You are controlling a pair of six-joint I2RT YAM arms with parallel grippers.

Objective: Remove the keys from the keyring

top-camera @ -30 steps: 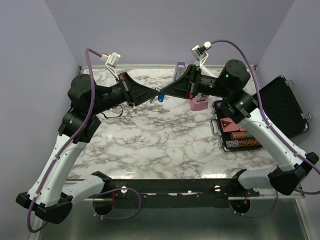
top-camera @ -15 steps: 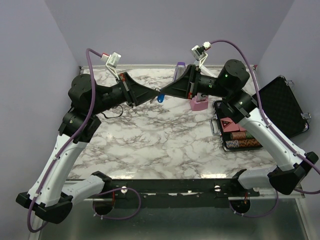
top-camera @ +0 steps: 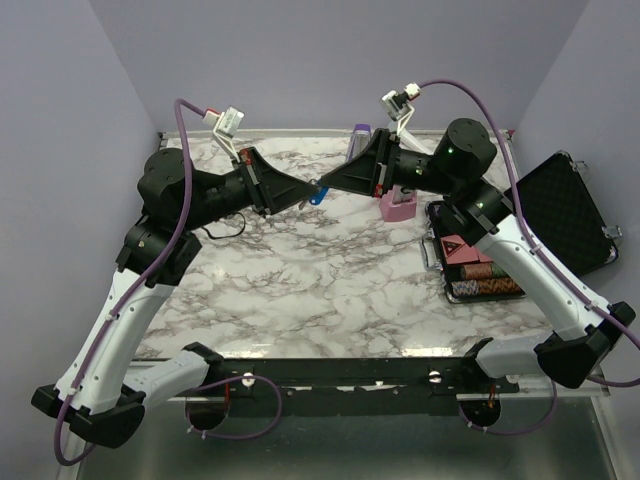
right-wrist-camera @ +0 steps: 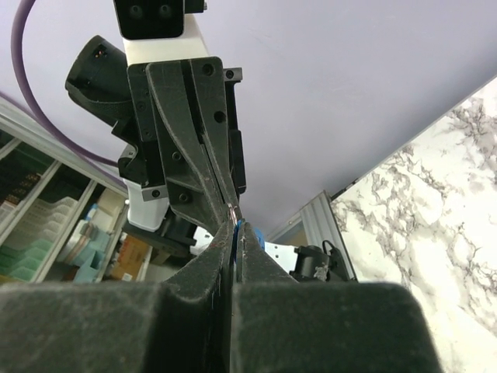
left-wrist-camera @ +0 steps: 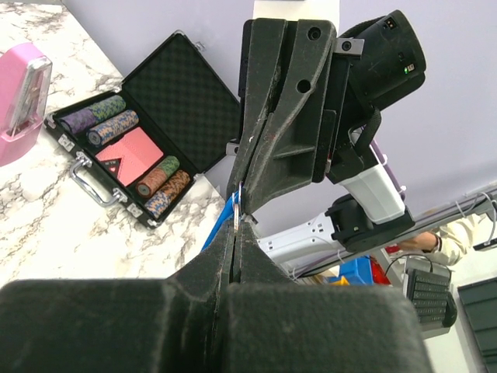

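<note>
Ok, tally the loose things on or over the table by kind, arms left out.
metronomes: 2 (pink metronome, purple metronome)
chip case: 1
blue key: 1
metal keyring: 1
total: 5

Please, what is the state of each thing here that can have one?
Left tool: shut on small metal keyring.
Right tool: shut on bright-blue oval-headed key.
Black foam-lined poker-chip case: open.
Pink wedge-shaped metronome: upright.
</note>
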